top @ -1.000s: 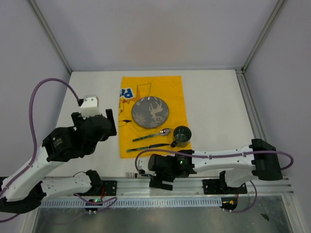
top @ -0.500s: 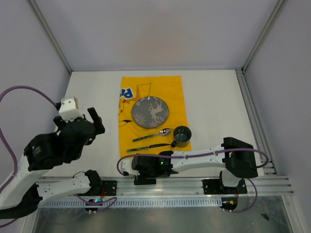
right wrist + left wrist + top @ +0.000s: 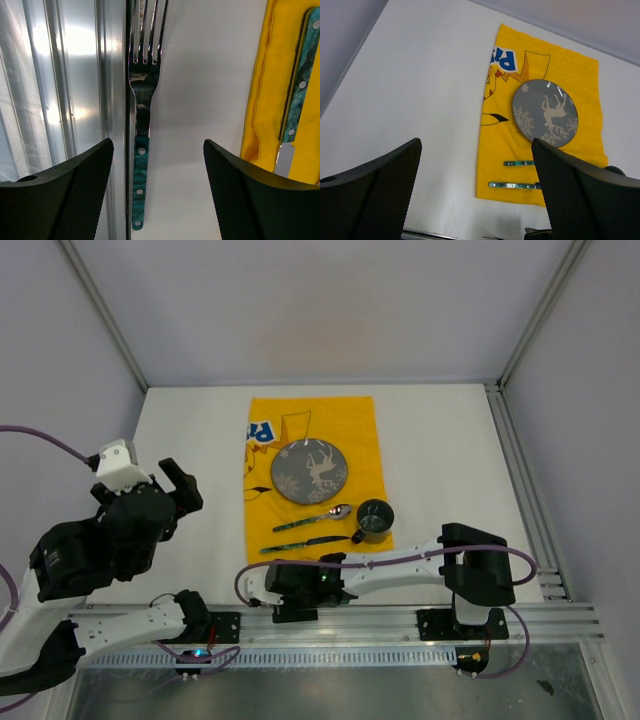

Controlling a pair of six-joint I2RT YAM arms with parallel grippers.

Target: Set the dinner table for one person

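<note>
Right claw (image 3: 157, 165): hovering spread apart over the fork (image 3: 142, 125).
Risk: fork is hugging the rail (image 3: 75, 100); closing around it is risking a jam or slip.
Left claw (image 3: 475, 150): gaping, empty.

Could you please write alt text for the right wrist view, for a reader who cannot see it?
A teal-handled fork lies on the white table alongside the metal rail, between the wide-open jaws of the right gripper. At the right edge, a knife with a matching handle rests on the yellow cloth.
</note>
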